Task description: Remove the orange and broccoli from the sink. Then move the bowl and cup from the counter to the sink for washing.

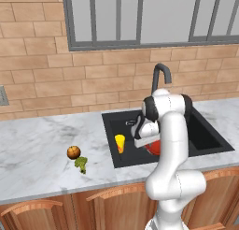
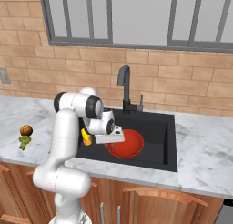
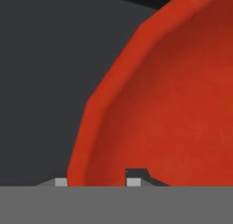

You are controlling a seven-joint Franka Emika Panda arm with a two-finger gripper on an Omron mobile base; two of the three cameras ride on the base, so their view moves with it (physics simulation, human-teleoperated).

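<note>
**Four items placed; bowl release is the step in hand**

I find the orange [image 1: 73, 152] and the broccoli [image 1: 81, 164] lying together on the tabletop [image 1: 37, 149], well off at 9 o'clock from the sink [image 1: 205, 135]. They touch or nearly touch, with the broccoli on the near side. I judge the removal half of the task complete.

The cup [image 1: 120, 143] stands upright inside the sink near its 9 o'clock wall. The bowl [image 2: 129, 143] rests right way up on the sink floor, below the faucet [image 2: 124, 89]. The cup sits just beside the bowl's 9 o'clock side; whether they touch I cannot tell.

The gripper [image 3: 95, 182] is low over the bowl's near-left edge. In the hand view the fingers [image 3: 134, 178] straddle the bowl's rim, one tip outside on the dark basin, the other inside on the red surface. The outer tip seems to sit right against the rim, with a wide gap between the inner tip and the rim, but the tips are barely in frame. I cannot say whether they are pinching the rim or have let go.

My assessment: only the letting go and the withdrawal remain. To do this well I would spread the fingers fully until both tips are plainly clear of the rim. I would then lift straight up along the fingers' own line, without sideways travel. A drag toward 9 o'clock risks tipping the bowl or knocking the cup over. I would also keep the wrist clear of the faucet as it rises.
</note>
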